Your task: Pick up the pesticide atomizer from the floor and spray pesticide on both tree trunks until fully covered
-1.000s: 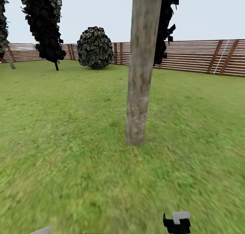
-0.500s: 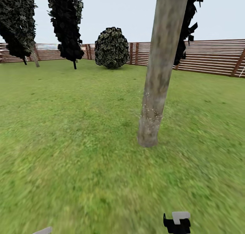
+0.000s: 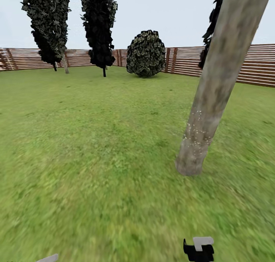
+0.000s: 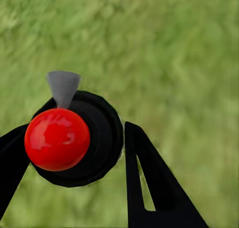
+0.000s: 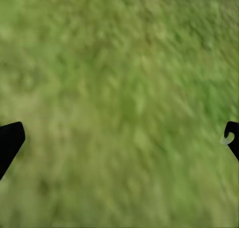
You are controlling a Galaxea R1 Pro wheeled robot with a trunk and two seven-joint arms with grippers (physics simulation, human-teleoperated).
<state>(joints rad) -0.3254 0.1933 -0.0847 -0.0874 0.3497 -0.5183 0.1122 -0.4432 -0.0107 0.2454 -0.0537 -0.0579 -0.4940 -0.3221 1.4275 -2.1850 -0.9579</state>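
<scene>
The pesticide atomizer (image 4: 74, 138), seen from above as a red ball on a black round body with a grey nozzle, is clamped between the black fingers of the left end effector (image 4: 74, 153) over the floor (image 4: 174, 63). The right end effector (image 5: 119, 138) is spread wide apart, with only grass between its fingertips. In the head view, a tree trunk (image 3: 214, 98) is planted in the lawn at the right, with pale specks on its lower bark. Several further trees (image 3: 99, 25), a round bush (image 3: 146, 54) and the slatted fence (image 3: 252, 63) are seen beyond.
</scene>
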